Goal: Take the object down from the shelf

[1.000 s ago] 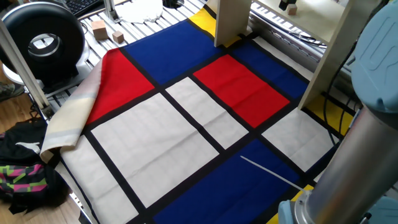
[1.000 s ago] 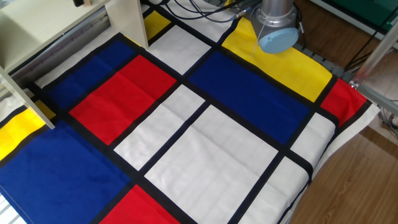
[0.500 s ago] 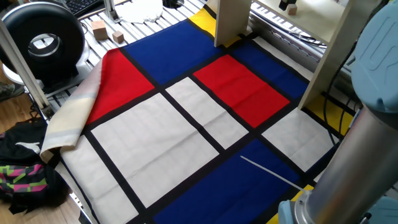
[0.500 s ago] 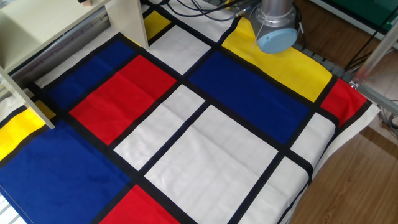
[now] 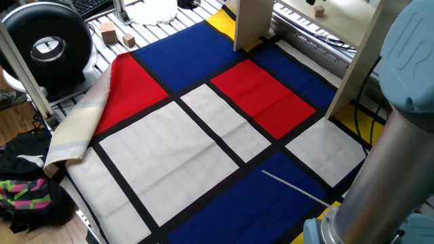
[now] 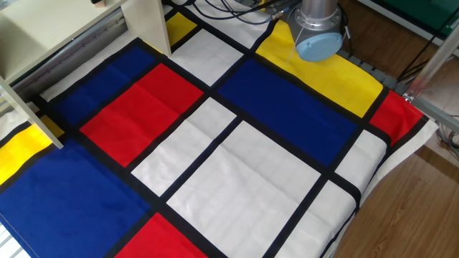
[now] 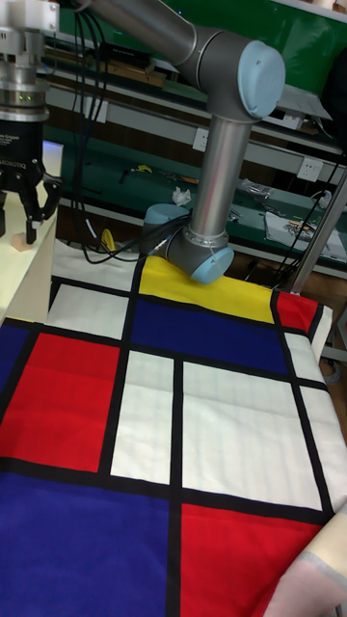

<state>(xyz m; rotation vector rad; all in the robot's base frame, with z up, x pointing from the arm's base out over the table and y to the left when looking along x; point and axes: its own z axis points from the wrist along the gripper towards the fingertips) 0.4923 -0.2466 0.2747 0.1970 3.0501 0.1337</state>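
The object [image 7: 16,247], a tiny tan block, rests on top of the cream shelf [image 7: 23,280] at the far left of the tall view. My gripper [image 7: 19,229] hangs directly above it, open, one dark finger to each side and the tips just over the block. In one fixed view the object [image 5: 319,11] shows at the top edge on the shelf [image 5: 358,62], with only a sliver of a dark finger beside it. In the other fixed view the shelf [image 6: 142,21] stands at the top left, with the block and fingertips barely showing at the frame's edge.
A cloth of red, blue, white and yellow panels [image 5: 203,135] covers the table. Two wooden cubes [image 5: 108,30] and a black round device [image 5: 46,46] sit at the back left. The arm's lower joint overhangs the yellow panel. A thin white strip sticks out from the arm.
In one fixed view the dark fingertip beside the block has risen almost out of frame and the arm's elbow has shifted. The block has stayed on the shelf.
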